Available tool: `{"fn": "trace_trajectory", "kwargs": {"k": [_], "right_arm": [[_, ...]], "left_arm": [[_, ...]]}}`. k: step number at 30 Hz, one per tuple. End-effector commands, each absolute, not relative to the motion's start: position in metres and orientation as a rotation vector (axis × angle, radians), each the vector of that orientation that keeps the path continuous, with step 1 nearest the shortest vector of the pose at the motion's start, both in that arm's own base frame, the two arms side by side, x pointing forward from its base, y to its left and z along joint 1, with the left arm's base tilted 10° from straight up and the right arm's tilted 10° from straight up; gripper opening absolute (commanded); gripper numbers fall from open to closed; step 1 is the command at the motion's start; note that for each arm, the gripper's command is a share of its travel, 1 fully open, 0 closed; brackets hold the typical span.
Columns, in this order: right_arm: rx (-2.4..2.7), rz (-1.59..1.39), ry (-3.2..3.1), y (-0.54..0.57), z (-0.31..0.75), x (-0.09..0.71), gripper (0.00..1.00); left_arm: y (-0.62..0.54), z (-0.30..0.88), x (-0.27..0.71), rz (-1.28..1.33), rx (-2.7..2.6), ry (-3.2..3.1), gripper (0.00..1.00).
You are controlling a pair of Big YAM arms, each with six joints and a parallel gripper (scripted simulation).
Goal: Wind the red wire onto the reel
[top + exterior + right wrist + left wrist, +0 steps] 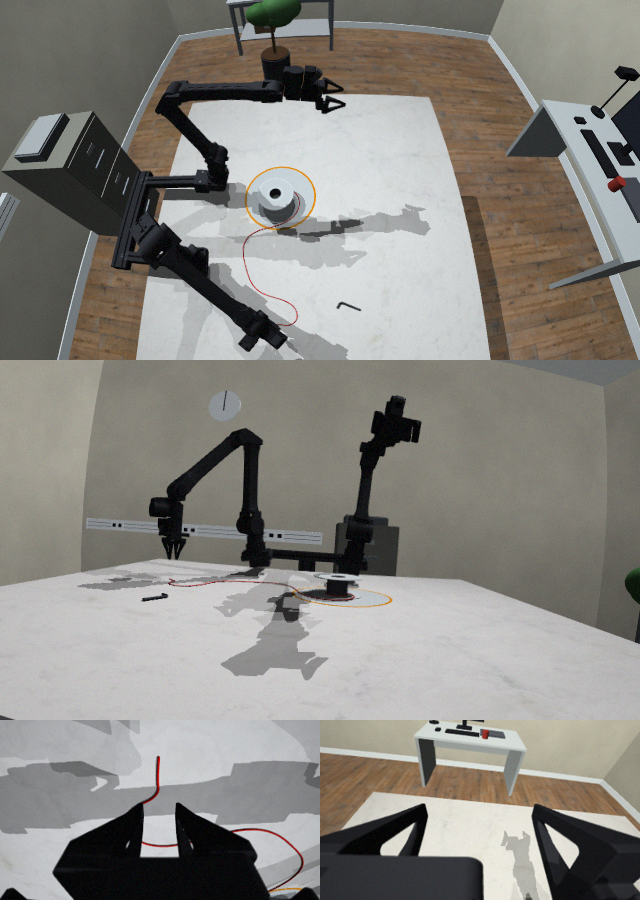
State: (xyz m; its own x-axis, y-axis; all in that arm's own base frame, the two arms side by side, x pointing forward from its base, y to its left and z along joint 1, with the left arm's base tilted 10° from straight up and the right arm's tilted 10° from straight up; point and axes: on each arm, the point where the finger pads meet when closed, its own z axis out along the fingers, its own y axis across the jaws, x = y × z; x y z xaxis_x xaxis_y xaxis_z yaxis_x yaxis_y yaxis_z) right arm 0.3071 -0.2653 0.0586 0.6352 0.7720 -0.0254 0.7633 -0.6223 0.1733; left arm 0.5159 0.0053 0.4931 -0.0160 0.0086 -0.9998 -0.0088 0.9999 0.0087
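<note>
The white reel (286, 194) (337, 588) with a dark hub lies flat inside the orange painted ring (315, 197) (391, 600) (285, 889). The red wire (243, 252) (225, 581) (157, 772) curves around one side of the reel low down, crosses the ring and snakes over the table. Its free end shows in the right wrist view. My right gripper (173, 558) (159, 808) points down above the wire near that end, partly open and empty; the wire passes below its fingers. My left gripper (344, 97) (479, 809) is wide open and empty, raised high away from the reel.
A black hex key (350, 306) (155, 597) lies on the table, apart from the wire's outer bend. Arm shadows cross the white table top (390, 165). A desk (580, 150) (473, 740), a cabinet (65, 185) and a potted plant (275, 62) stand beyond the table.
</note>
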Motion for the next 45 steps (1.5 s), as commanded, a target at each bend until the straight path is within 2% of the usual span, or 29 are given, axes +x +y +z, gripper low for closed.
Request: {"fn": "trace_trajectory", "kwargs": {"k": [1, 22, 45], "right_arm": [[2.696, 0.076, 1.259, -0.27, 0.039, 0.314, 0.3], [2.696, 0.076, 1.259, -0.277, -0.02, 0.328, 0.3], [2.696, 0.076, 1.259, -0.268, -0.025, 0.321, 0.3]], "left_arm": [[0.0, 0.492, 0.519, 0.0, 0.0, 1.571, 1.0], [0.0, 0.492, 0.519, 0.0, 0.0, 1.571, 1.0], [0.0, 0.492, 0.519, 0.0, 0.0, 1.571, 1.0]]}}
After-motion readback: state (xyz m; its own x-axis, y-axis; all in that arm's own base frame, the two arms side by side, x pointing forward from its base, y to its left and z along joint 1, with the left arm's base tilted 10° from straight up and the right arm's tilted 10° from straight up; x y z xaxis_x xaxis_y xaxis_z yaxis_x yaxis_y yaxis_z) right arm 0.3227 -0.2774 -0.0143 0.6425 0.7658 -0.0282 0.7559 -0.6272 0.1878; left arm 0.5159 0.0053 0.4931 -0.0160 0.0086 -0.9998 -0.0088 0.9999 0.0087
